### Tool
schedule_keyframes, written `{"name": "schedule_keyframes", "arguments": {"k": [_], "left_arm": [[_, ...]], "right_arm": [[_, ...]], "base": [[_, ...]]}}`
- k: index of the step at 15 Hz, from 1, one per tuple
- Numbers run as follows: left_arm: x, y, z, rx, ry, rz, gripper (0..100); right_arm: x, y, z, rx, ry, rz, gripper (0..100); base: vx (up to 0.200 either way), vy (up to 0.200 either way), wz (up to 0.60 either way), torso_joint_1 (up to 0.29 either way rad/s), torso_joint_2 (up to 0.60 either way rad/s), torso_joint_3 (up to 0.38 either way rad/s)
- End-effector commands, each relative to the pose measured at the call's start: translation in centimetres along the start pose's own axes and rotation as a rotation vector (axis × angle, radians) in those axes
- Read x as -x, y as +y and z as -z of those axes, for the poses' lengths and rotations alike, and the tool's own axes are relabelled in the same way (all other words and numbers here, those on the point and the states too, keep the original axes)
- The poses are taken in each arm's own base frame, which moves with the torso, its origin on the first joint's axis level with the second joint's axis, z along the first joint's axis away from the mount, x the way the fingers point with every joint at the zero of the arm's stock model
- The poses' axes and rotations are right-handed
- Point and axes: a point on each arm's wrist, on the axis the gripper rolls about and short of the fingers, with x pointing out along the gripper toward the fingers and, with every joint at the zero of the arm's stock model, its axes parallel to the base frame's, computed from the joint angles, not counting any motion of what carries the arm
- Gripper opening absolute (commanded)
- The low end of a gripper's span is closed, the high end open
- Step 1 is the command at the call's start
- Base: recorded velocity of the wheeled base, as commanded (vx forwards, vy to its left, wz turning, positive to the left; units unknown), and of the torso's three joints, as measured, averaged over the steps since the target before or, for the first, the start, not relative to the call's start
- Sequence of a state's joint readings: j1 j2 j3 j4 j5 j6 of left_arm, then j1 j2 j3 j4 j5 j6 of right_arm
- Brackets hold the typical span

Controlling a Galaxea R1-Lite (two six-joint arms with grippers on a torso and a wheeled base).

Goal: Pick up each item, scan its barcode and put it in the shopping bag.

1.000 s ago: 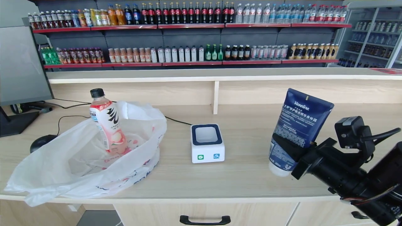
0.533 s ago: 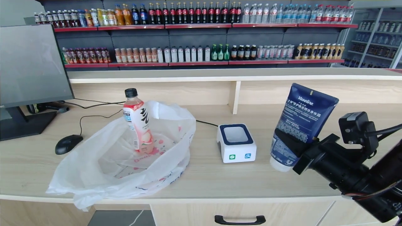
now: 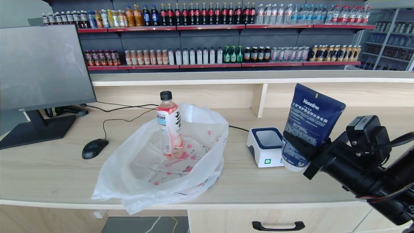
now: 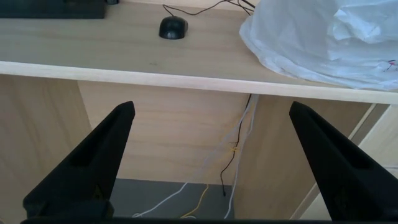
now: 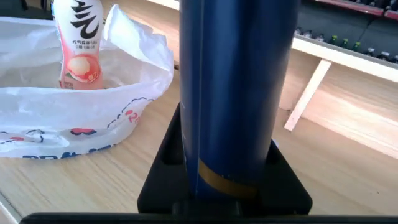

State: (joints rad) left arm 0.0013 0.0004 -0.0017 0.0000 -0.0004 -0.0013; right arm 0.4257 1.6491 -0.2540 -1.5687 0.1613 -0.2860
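Note:
My right gripper [image 3: 304,153] is shut on a dark blue lotion tube [image 3: 310,121], cap end down, held above the counter. In the head view the tube's lower end overlaps the right edge of the white barcode scanner [image 3: 266,146]. The tube [image 5: 235,87] stands upright between the black fingers in the right wrist view. A white plastic shopping bag [image 3: 148,176] lies open left of the scanner with a pink drink bottle [image 3: 169,126] upright inside it. My left gripper [image 4: 211,162] is open in front of the counter's front edge, nothing between its fingers.
A monitor [image 3: 42,68] on a black stand is at the far left, with a black mouse [image 3: 94,148] and cables beside the bag. A raised ledge with an upright divider [image 3: 260,100] backs the counter. A drawer handle [image 3: 278,225] is below the front edge.
The head camera has turned left, so the whole scene slid right. The right gripper has carried the tube closer to the scanner, from well to its right to overlapping its right edge.

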Motion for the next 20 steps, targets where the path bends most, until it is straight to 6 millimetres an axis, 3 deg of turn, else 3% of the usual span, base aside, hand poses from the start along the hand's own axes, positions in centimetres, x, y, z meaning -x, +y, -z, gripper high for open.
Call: {"name": "schedule_keyframes", "arguments": {"k": [1,4,7,10,14,20], "left_arm": [[0.0,0.0,0.0,0.000,0.001,0.001,100],[0.0,0.0,0.0,0.000,0.001,0.001,100],[0.0,0.0,0.0,0.000,0.001,0.001,100],[0.0,0.0,0.0,0.000,0.001,0.001,100],[0.0,0.0,0.0,0.000,0.001,0.001,100],[0.0,0.0,0.0,0.000,0.001,0.001,100]], "right_arm": [[-1.0,0.0,-0.7,0.168,-0.077,-0.083,0],[-3.6,-0.5,-1.3,0.442,-0.157,-0.072,0],[-4.8,-0.1,-0.2,0.629,-0.207,-0.168,0],[-5.5,-1.9,-0.2,0.793,-0.288,-0.198,0],[-5.4,-4.3,1.9,0.919,-0.321,-0.280,0],[-6.6,-4.0,4.7,1.009,-0.370,-0.385,0]], "base": [[0.000,0.000,0.00,0.000,0.00,0.000],[0.000,0.000,0.00,0.000,0.00,0.000],[0.000,0.000,0.00,0.000,0.00,0.000],[0.000,0.000,0.00,0.000,0.00,0.000],[0.000,0.000,0.00,0.000,0.00,0.000],[0.000,0.000,0.00,0.000,0.00,0.000]]}}
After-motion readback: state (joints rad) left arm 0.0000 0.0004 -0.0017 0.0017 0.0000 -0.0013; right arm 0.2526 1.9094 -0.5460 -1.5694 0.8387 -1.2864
